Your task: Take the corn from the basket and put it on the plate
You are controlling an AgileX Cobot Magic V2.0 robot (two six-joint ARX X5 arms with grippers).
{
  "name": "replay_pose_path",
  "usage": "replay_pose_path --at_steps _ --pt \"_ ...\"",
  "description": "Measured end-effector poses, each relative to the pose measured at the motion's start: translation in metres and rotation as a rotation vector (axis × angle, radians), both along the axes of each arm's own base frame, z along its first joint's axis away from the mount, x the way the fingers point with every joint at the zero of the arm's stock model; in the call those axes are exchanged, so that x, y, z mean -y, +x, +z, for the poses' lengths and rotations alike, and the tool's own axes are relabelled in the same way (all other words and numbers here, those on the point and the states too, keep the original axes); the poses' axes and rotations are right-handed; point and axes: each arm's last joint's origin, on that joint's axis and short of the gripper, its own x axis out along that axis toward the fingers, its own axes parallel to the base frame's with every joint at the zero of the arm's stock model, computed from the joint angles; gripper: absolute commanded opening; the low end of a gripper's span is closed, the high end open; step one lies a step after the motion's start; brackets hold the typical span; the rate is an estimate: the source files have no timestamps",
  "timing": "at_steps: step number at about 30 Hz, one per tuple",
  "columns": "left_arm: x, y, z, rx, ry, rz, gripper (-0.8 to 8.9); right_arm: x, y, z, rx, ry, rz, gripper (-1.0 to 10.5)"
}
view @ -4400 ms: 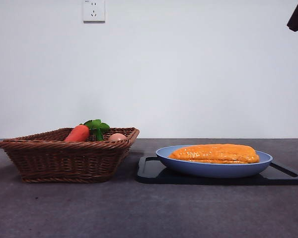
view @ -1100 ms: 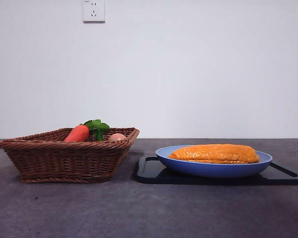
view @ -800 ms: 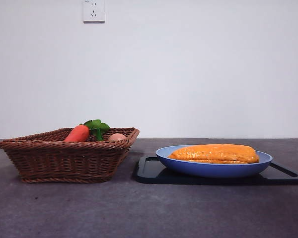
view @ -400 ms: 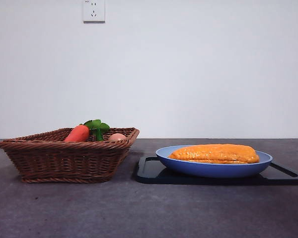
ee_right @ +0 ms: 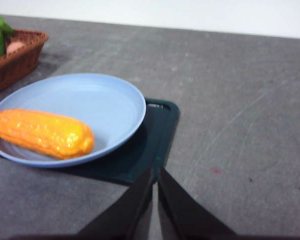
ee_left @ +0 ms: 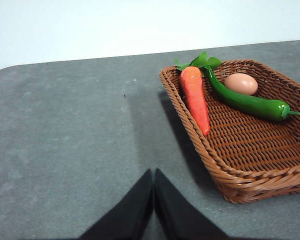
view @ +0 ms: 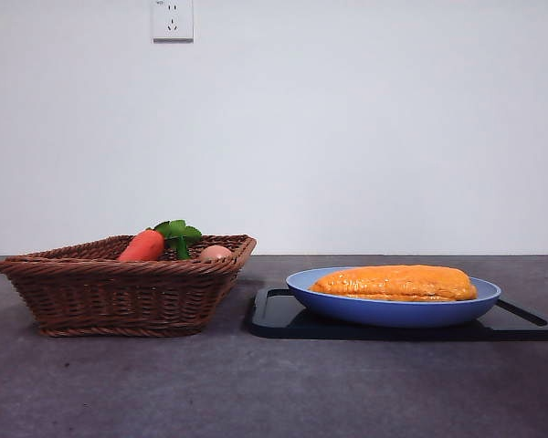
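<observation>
Grey table (view: 256, 392): corn (view: 395, 282) on plate (view: 393, 312).

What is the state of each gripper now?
Left gripper: shut, empty, beside the brown woven wicker basket.
Right gripper: shut, empty.

Corn (view: 395, 282) lies on the plate (view: 393, 313), plate on the tray (view: 279, 315); basket (view: 119, 297) sits left, holding carrot (view: 143, 245), egg (view: 216, 253) and pepper (ee_left: 245, 102).
</observation>
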Motion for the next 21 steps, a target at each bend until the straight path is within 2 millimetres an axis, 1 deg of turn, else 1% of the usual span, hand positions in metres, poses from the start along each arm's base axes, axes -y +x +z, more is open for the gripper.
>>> replay_pose_path --at_steps 8,21 --pt "0.0 0.0 0.0 0.0 0.0 0.0 0.05 0.0 0.0007 0.0026 0.03 0.0 0.0 0.0" --pt "0.0 0.0 0.0 0.0 0.0 0.0 0.05 0.0 0.0007 0.0026 0.03 0.0 0.0 0.0"
